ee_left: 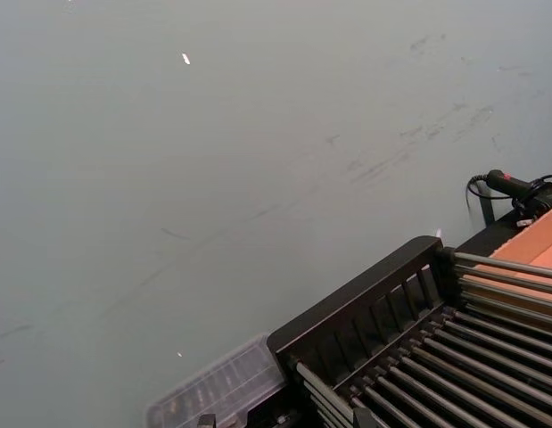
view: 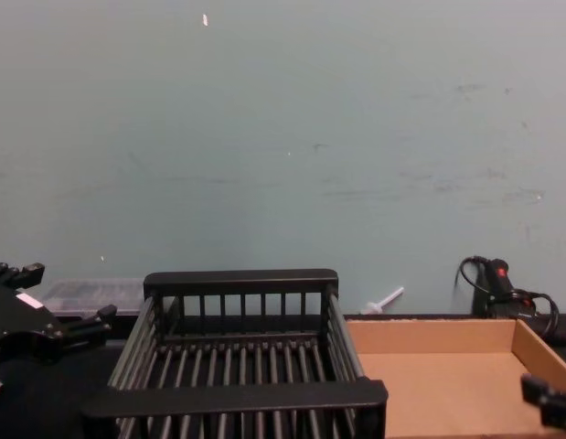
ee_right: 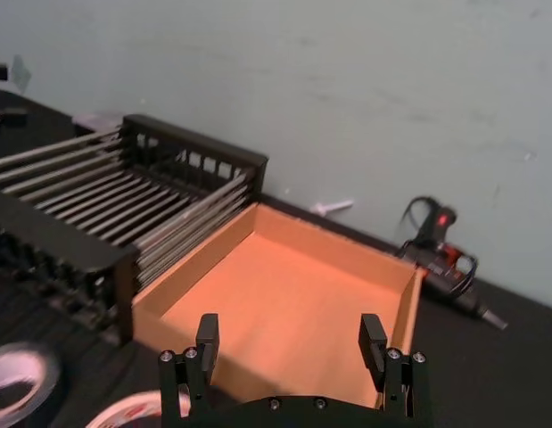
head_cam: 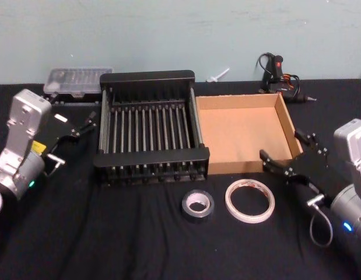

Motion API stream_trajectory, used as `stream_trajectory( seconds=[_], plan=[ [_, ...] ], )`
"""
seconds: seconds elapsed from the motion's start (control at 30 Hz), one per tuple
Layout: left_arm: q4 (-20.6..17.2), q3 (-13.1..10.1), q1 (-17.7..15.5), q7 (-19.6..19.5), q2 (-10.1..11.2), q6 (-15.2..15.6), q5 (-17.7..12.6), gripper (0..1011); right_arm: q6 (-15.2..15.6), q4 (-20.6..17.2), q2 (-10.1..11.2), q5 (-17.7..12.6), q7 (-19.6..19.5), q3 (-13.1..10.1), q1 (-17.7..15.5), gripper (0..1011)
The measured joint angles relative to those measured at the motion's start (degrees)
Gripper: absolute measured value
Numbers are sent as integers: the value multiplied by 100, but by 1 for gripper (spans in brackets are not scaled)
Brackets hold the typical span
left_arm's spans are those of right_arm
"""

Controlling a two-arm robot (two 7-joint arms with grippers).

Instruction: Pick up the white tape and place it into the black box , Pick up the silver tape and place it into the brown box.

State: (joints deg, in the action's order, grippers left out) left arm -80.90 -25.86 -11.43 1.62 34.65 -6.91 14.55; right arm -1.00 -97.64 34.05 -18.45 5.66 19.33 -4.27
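Observation:
The white tape [head_cam: 250,200] lies flat on the black cloth in front of the brown box [head_cam: 241,133]. The silver tape [head_cam: 197,205] lies just left of it, in front of the black box [head_cam: 150,159]. Both boxes are empty and stand side by side. My right gripper [head_cam: 280,144] hovers open at the brown box's front right corner, above and to the right of the white tape. In the right wrist view its fingers [ee_right: 207,335] frame the brown box [ee_right: 284,303], with the silver tape [ee_right: 17,392] and white tape [ee_right: 133,412] at the edge. My left gripper [head_cam: 75,137] is open left of the black box.
A clear plastic case [head_cam: 75,80] sits behind the black box's left corner. A black corded tool [head_cam: 279,76] lies behind the brown box, near a small white piece [head_cam: 218,74]. The wall rises right behind the table.

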Motion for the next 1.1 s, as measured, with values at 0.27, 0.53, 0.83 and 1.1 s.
stream_trajectory(
  seconds=[0.27, 0.53, 0.83, 1.1],
  plan=[
    [0, 0, 0, 0, 0, 0, 0, 1001, 443, -68, -57, -68, 130, -1, -187, 1002],
    [0, 0, 0, 0, 0, 0, 0, 1001, 927, -56, -102, -67, 275, 2, -251, 1002],
    [0, 0, 0, 0, 0, 0, 0, 1001, 1469, -49, -145, 2, 396, 0, -221, 1002],
    [0, 0, 0, 0, 0, 0, 0, 1001, 1713, 45, -244, 93, 469, -6, -136, 1002]
  ],
)
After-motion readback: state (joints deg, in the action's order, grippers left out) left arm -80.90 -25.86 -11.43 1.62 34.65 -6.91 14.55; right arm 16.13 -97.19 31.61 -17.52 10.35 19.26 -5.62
